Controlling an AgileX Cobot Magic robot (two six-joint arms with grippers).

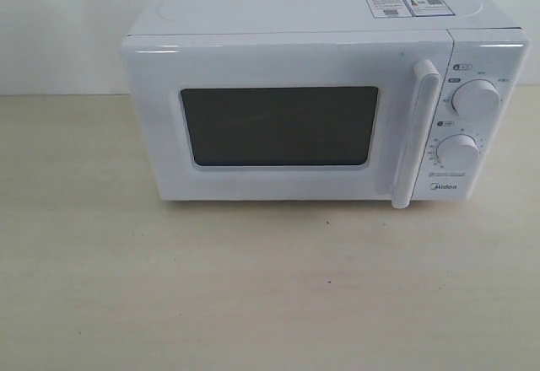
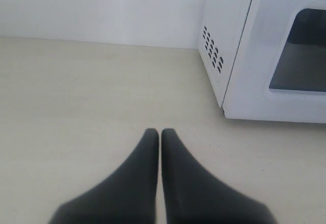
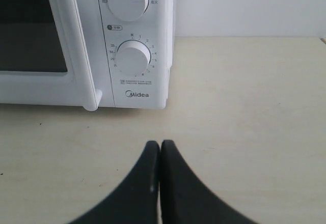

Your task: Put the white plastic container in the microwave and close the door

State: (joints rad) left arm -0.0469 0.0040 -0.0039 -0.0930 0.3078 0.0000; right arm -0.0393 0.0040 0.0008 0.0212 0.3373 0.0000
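Observation:
The white Midea microwave [image 1: 253, 17] stands at the back of the pale table, its door [image 1: 278, 185] shut, with a dark window [image 1: 278, 125] and a vertical bar handle [image 1: 418, 135]. Two round knobs [image 1: 475, 98] sit on its right panel. The white plastic container is out of view in every frame. My left gripper [image 2: 160, 131] is shut and empty over bare table, off the microwave's left corner [image 2: 239, 81]. My right gripper [image 3: 160, 143] is shut and empty too, in front of the knob panel [image 3: 133, 58]. Neither gripper shows in the exterior view.
Pale wooden tabletop [image 1: 253, 287] spreads in front of the microwave. A white wall [image 2: 102, 10] stands behind. Vent holes [image 2: 213, 50] mark the microwave's left side. Stickers [image 1: 405, 5] lie on its top.

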